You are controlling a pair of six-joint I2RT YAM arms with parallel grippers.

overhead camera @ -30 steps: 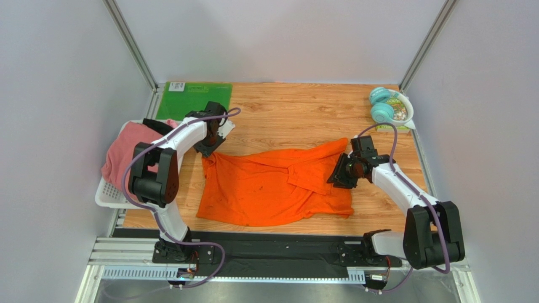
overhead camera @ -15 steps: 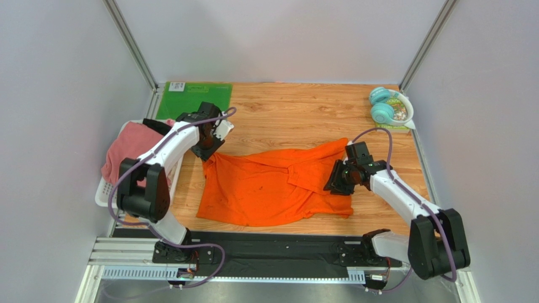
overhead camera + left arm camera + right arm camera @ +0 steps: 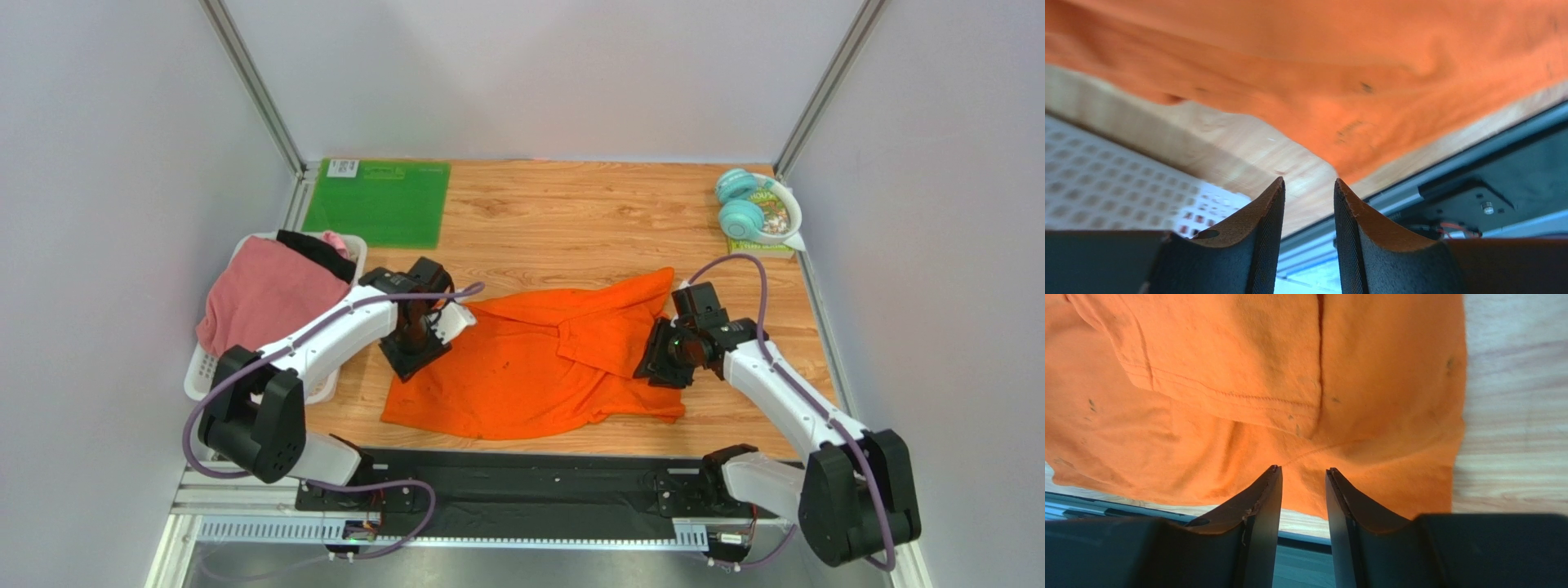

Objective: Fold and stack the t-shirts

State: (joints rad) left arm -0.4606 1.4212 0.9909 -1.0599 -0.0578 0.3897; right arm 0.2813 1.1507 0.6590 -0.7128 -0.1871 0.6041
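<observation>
Two grippers, both with jaws slightly apart; we see nothing caught between either pair. Left gripper (image 3: 1309, 182) sits at the left edge of the orange t-shirt (image 3: 540, 368). Right gripper (image 3: 1303, 470) is over the shirt's right side, near the folded-in sleeve. Shirt lies rumpled on the wooden table (image 3: 564, 233), towards the near edge. Pink t-shirt (image 3: 260, 294) and black t-shirt (image 3: 321, 251) sit in the white basket (image 3: 202, 371) at far left.
</observation>
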